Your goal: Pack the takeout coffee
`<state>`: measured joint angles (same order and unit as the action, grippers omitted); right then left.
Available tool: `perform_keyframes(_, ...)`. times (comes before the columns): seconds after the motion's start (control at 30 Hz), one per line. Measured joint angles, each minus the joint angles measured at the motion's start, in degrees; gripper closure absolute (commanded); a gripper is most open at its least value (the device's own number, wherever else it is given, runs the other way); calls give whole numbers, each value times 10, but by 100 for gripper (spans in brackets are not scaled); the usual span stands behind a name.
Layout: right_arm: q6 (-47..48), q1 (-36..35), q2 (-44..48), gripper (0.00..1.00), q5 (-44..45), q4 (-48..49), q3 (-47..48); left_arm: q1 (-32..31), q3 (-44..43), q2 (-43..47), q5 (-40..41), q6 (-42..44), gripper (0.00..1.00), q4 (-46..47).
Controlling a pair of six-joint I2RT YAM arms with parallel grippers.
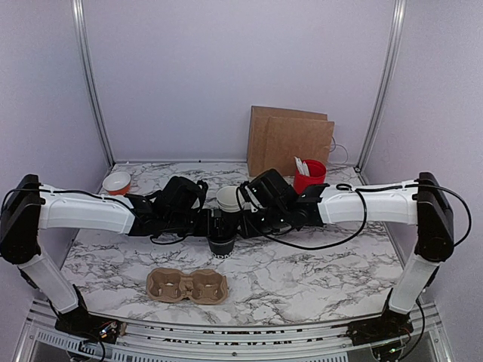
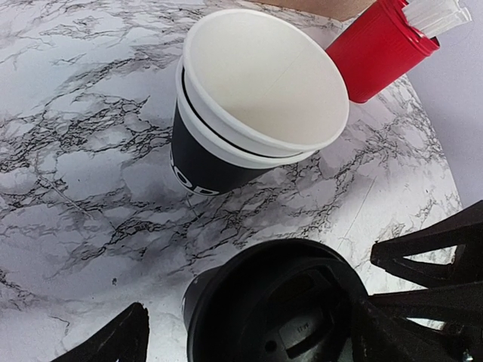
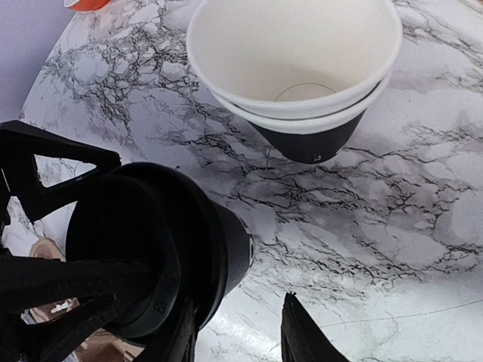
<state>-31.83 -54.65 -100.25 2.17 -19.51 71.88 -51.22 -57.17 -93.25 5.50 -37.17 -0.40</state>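
Note:
A black paper cup (image 1: pixel 222 241) with a black lid (image 2: pixel 302 309) on it stands on the marble table, between both grippers. Its white mark (image 3: pixel 250 245) shows in the right wrist view. My left gripper (image 2: pixel 249 343) is open and straddles this cup; its left fingertip (image 2: pixel 113 339) is apart from the cup wall. My right gripper (image 3: pixel 238 339) is open, and its left finger (image 3: pixel 177 339) is against the lid's rim (image 3: pixel 128 324). A stack of cream cups nested in a black cup (image 1: pixel 229 197) stands just behind; it also shows in the wrist views (image 2: pixel 256 83) (image 3: pixel 294 53).
A brown cardboard cup carrier (image 1: pixel 187 286) lies near the front edge. A red cup with white utensils (image 1: pixel 309 175) stands at the back right, a brown paper bag (image 1: pixel 290 139) leans on the back wall, and an orange-and-white bowl (image 1: pixel 117 182) sits at the back left.

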Motion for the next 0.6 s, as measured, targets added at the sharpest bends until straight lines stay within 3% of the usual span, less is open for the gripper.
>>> perform_keyframes(0.23,-25,1,-8,63,-2,50,-17,2,3,3,2,0,7,0)
perform_keyframes(0.6,-3,1,-22,63,9,21,15,3,2,7,5,3,7,-7)
